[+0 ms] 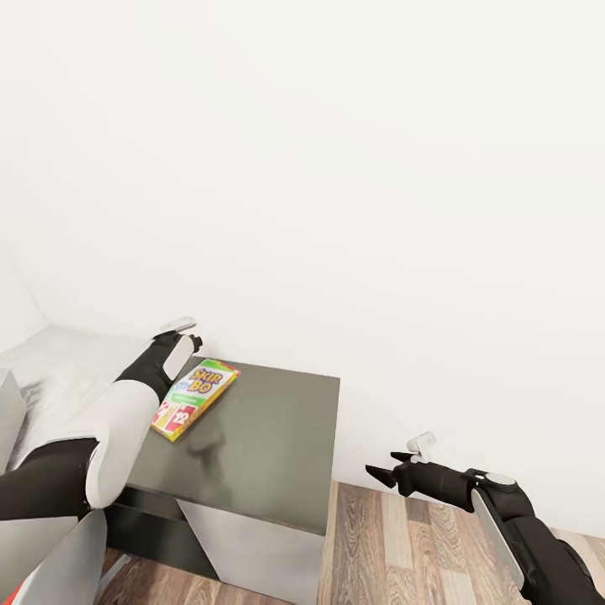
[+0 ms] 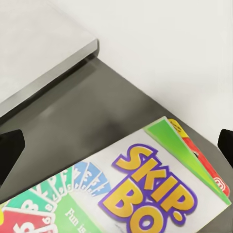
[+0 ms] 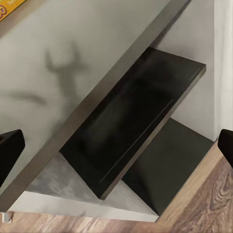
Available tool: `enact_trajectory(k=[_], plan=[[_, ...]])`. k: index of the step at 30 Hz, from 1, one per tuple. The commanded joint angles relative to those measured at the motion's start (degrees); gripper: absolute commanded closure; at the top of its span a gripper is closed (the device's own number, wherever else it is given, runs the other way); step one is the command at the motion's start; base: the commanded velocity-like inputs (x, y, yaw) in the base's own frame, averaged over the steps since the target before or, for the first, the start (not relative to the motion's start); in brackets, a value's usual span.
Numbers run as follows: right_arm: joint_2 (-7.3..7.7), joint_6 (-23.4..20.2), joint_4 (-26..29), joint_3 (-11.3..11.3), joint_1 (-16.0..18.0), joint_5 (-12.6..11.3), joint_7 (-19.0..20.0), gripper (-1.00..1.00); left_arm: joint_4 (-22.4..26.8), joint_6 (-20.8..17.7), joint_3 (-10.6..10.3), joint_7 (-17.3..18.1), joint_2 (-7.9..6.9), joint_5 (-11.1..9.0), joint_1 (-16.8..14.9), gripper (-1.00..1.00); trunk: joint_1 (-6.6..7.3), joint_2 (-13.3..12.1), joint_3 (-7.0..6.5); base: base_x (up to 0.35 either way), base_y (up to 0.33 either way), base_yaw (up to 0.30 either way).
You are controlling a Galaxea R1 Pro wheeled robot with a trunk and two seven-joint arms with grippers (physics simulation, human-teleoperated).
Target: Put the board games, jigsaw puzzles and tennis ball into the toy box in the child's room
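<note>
One board game, a flat yellow-green box (image 1: 195, 397) with big "Skip-Bo" letters, lies on the dark grey cabinet top (image 1: 269, 437) near its far left corner. My left arm (image 1: 155, 365) reaches over that corner. In the left wrist view my left gripper (image 2: 116, 145) hangs open just above the box (image 2: 145, 194), its fingertips (image 2: 9, 153) wide apart and nothing between them. My right gripper (image 1: 382, 467) is open and empty, out in the air past the cabinet's right side and above the floor. The toy box, puzzles and ball are out of view.
The pale desk top (image 1: 59, 370) joins the cabinet at the left, and a white wall stands right behind both. The cabinet has a dark open shelf (image 3: 136, 126) below its top. Wood-plank floor (image 1: 403, 546) lies to the right of the cabinet.
</note>
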State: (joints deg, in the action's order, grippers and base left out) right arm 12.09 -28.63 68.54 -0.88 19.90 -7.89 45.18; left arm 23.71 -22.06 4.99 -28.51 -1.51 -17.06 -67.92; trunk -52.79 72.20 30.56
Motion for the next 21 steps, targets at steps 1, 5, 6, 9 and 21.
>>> enact_trajectory(k=[1,5,6,9,21], plan=[[0.05,-0.5,0.0,-0.1,0.0,-0.6,-0.1,-1.00,0.1,-0.2,-0.5,-0.3,0.00,-0.6,0.0,-1.00,-0.23,0.5,0.24,0.000,0.000,0.000],[0.04,-0.5,0.0,-0.1,0.0,-0.6,-0.2,-1.00,0.1,-0.1,-2.0,-0.3,0.01,-0.6,0.0,-1.00,-1.10,2.1,0.96,0.000,0.000,0.000],[0.04,-0.5,0.0,-0.1,0.0,-0.5,-0.2,-1.00,0.1,-0.1,-2.3,-0.3,0.01,-0.6,0.0,-1.00,-1.32,2.5,1.14,0.000,0.000,0.000],[0.04,-0.5,0.0,-0.1,0.0,-0.5,-0.3,-1.00,0.1,-0.1,-2.6,-0.3,0.01,-0.6,0.0,-1.00,-1.98,3.7,1.68,0.000,0.000,0.000],[0.04,-0.5,-0.2,-0.1,0.0,-0.5,-0.3,-1.00,0.2,0.0,-3.0,-0.3,-0.05,-0.6,0.0,-1.00,-4.62,8.5,3.83,0.000,0.000,0.000]])
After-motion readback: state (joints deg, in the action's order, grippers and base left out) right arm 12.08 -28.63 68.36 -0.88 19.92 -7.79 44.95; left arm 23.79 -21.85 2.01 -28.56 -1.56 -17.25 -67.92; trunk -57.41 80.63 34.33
